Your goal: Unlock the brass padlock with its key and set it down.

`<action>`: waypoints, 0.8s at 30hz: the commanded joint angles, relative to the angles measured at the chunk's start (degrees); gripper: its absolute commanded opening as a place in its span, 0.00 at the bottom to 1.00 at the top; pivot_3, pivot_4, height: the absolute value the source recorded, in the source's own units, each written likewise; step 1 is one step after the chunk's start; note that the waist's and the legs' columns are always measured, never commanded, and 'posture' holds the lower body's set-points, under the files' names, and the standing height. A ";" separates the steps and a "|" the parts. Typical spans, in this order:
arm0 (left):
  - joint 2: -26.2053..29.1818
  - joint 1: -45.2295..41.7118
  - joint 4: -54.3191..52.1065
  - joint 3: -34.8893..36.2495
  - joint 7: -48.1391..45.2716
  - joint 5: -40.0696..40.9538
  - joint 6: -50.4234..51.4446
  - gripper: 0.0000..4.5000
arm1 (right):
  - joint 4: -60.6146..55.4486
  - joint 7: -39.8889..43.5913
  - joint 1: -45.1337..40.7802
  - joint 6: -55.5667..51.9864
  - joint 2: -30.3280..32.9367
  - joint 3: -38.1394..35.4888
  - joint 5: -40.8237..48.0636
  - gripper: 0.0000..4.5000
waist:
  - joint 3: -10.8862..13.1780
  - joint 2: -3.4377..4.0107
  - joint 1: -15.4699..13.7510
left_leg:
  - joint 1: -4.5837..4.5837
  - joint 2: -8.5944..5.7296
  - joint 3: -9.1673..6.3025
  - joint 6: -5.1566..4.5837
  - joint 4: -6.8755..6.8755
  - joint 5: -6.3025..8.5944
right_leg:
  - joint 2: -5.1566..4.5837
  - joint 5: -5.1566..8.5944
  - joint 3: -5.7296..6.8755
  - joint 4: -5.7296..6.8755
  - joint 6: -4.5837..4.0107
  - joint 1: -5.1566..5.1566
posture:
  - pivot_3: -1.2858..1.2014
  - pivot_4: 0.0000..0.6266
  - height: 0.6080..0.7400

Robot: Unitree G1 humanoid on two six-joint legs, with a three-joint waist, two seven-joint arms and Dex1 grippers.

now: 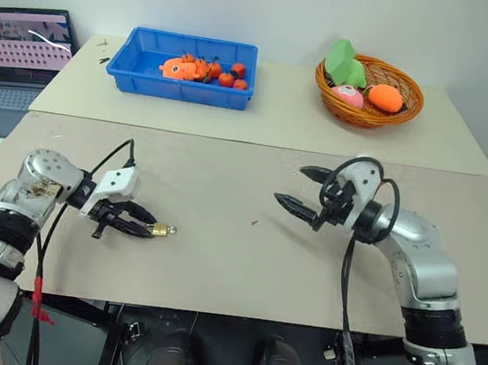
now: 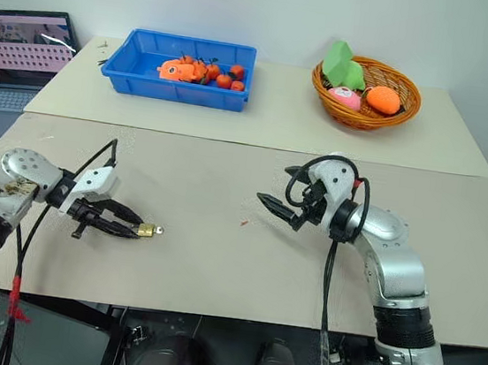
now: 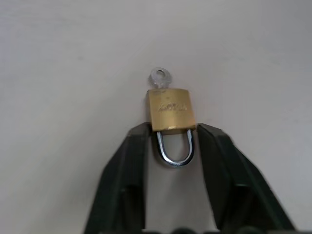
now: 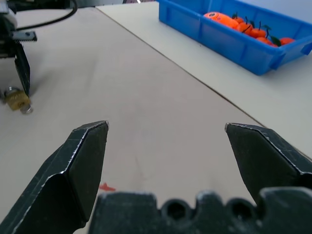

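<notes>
One brass padlock (image 3: 168, 108) between half-open left gripper (image 3: 170, 132) tips, right gripper (image 4: 165, 127) wide, empty

Setting of the workspace. A pale beige table (image 1: 242, 271) lies beneath the jaws; a second table (image 1: 280, 107) of like colour butts against its far edge, beyond the jaws, and meets a plain white wall (image 1: 274, 8). On the far table — a blue bin (image 1: 191, 69) of small orange and red items, and a wicker basket (image 1: 370, 96) of soft toys. An open laptop (image 1: 19, 53) stands at far left. Lighting is even and soft.
</notes>
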State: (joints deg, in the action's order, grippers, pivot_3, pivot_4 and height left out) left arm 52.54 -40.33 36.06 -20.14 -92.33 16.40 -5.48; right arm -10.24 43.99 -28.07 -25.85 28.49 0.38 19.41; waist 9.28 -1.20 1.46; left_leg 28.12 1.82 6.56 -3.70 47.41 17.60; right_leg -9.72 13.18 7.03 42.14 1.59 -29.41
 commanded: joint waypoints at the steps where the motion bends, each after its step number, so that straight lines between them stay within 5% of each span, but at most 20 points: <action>1: -1.30 1.16 0.27 1.95 0.77 -1.33 -1.05 0.69 | -2.33 -2.70 0.12 -0.63 -0.54 -2.84 1.48 1.00 | -0.01 0.01 -0.52 | 0.00 0.00 0.00 0.00 0.00 0.00 | 0.00 0.00 0.00 0.00 0.00 0.01 | 0.52 0.24 0.43; 4: -2.31 0.84 1.21 3.56 0.86 -2.60 -0.63 0.96 | -2.56 -3.69 0.32 -0.74 -1.14 -3.29 1.78 1.00 | -0.02 0.02 -0.93 | -0.03 -0.01 0.00 0.00 0.04 0.00 | 0.00 0.00 0.02 0.00 0.01 0.07 | 0.52 0.24 0.43; 24: -8.04 0.19 1.95 8.52 1.53 -6.88 0.56 0.96 | -4.42 -7.77 0.88 -1.34 -1.27 -3.81 3.30 1.00 | -0.02 0.03 -0.90 | -0.01 -0.03 -0.02 -0.04 0.10 0.02 | 0.02 0.00 0.02 0.00 0.02 0.10 | 0.52 0.24 0.43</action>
State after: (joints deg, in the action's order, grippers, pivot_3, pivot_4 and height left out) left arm 45.05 -40.24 37.98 -11.77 -90.75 10.54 -5.04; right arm -11.93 36.47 -27.17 -27.05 26.47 -1.40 21.61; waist 9.26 -1.17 0.56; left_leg 28.11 1.79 6.54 -3.74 47.52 17.61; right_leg -9.70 13.18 7.06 42.14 1.61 -29.31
